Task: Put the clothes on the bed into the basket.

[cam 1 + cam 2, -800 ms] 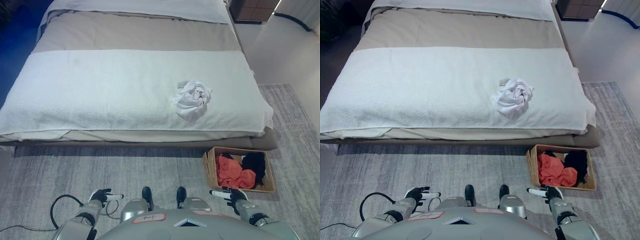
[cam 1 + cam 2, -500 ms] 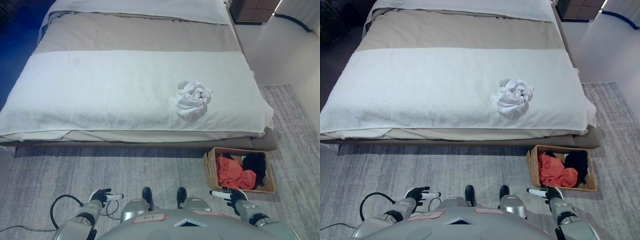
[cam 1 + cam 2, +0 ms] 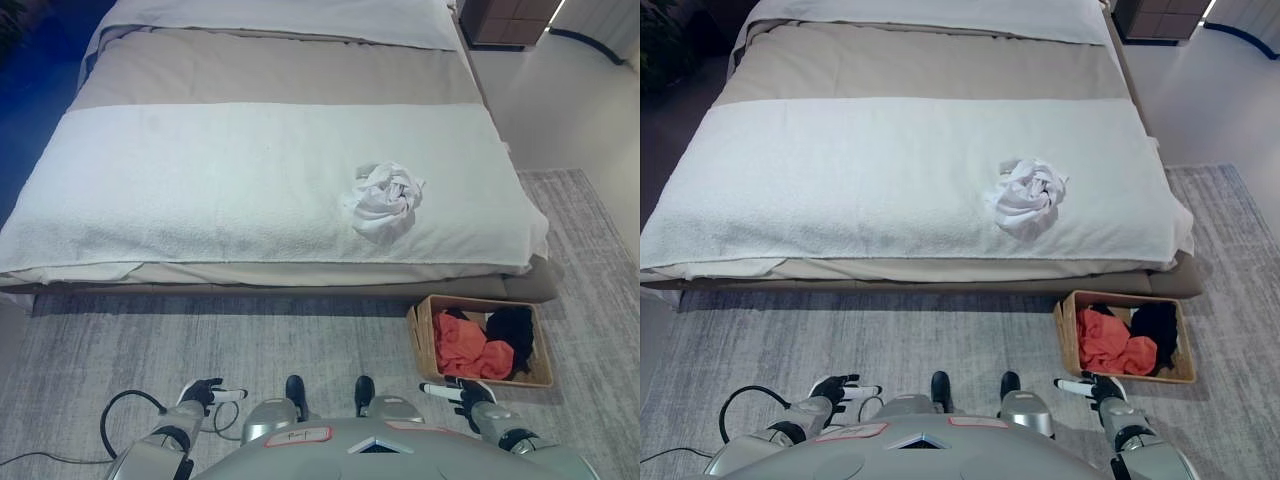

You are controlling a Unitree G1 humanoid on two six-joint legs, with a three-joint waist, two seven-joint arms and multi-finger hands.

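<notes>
**One white garment left on bed, basket partly filled**

One crumpled white garment (image 3: 384, 200) is seen on the bed (image 3: 200, 180), right of centre on the white blanket (image 3: 180, 200), well apart from both hands. What kind of garment it is cannot be made out (bunched into a ball). One wicker basket (image 3: 478, 342) is set on the grey rug (image 3: 300, 340), just beside the bed's near right corner. Two items are counted inside: an orange cloth (image 3: 470, 351) on the left and a black cloth (image 3: 511, 330) on the right, touching each other; their lower parts are hidden by the basket wall.

The left hand (image 3: 205, 393) is held low at the lower left, empty, fingers relaxed and extended. The right hand (image 3: 1095, 387) is held low just in front of the basket, empty, fingers extended.

A dark piece of furniture (image 3: 505, 20) is cut off at the top edge. More dark floor left of the bed is shown in the right eye view.
</notes>
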